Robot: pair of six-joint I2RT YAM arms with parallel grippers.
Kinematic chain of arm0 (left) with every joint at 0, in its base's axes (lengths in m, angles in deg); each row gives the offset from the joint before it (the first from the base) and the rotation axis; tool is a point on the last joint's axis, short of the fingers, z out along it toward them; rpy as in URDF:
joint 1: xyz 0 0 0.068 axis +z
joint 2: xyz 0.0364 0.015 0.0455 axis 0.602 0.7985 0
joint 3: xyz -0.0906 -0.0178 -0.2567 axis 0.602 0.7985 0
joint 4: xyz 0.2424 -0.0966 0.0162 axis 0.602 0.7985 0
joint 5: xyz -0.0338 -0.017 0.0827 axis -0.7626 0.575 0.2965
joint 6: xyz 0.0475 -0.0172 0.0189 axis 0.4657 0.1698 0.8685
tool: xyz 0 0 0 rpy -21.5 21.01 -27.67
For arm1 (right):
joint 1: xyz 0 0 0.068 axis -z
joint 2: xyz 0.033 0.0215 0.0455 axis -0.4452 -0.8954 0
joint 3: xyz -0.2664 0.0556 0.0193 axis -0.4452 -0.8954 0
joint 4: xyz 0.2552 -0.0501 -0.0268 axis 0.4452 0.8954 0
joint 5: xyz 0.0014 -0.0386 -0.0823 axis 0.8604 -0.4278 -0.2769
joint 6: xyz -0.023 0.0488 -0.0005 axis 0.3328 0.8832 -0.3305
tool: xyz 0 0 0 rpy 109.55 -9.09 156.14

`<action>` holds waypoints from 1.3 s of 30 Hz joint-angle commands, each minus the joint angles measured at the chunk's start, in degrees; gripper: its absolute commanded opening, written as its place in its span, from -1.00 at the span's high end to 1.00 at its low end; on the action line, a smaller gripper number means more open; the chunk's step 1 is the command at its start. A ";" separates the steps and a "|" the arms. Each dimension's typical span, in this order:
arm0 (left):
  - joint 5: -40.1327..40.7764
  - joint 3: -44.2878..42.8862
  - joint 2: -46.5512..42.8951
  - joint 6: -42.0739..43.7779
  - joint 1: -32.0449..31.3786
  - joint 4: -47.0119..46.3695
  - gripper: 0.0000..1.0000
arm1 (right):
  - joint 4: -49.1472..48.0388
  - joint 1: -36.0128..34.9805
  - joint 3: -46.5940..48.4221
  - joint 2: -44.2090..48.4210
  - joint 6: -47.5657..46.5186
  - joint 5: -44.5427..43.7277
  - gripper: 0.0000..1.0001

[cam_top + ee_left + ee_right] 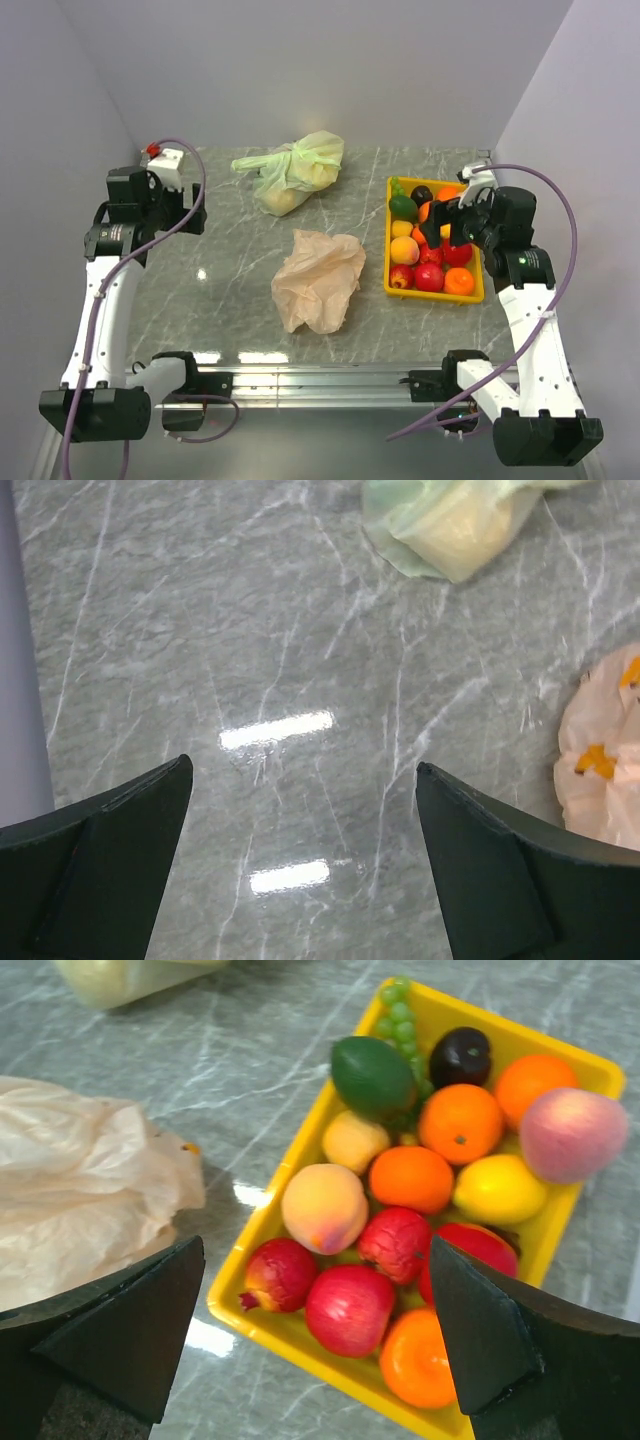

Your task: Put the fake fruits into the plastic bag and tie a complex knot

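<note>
Fruits (410,1178) fill the tray (540,1042) (bag (318,278) lies crumpled beside it). We see left claw (302,763) and right claw (316,1242) spread apart.

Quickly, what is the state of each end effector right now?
Left end effector: open, holding nothing.
Right end effector: open, holding nothing, above the fruits.

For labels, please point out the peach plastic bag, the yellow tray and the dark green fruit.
peach plastic bag (318,280): top external view, crumpled middle.
yellow tray (520,1036): right wrist view, far rim.
dark green fruit (372,1075): right wrist view, middle.
</note>
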 commanded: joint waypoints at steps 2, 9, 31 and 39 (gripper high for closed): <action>-4.42 -3.45 -0.13 5.90 -4.37 1.96 -0.99 | -0.50 -0.55 0.01 -0.18 0.81 6.43 -0.99; -8.83 -2.93 -2.33 11.17 -23.86 1.44 -0.99 | -4.89 -2.56 -2.19 -3.16 4.41 12.05 -0.99; -20.60 3.22 11.12 -4.98 -23.22 -19.56 -0.97 | -18.26 -22.88 -3.69 -27.59 5.48 11.79 -0.99; -35.79 4.80 15.96 -17.44 -17.14 -25.00 -0.80 | -20.45 -23.75 -2.81 -31.82 4.60 12.58 -0.90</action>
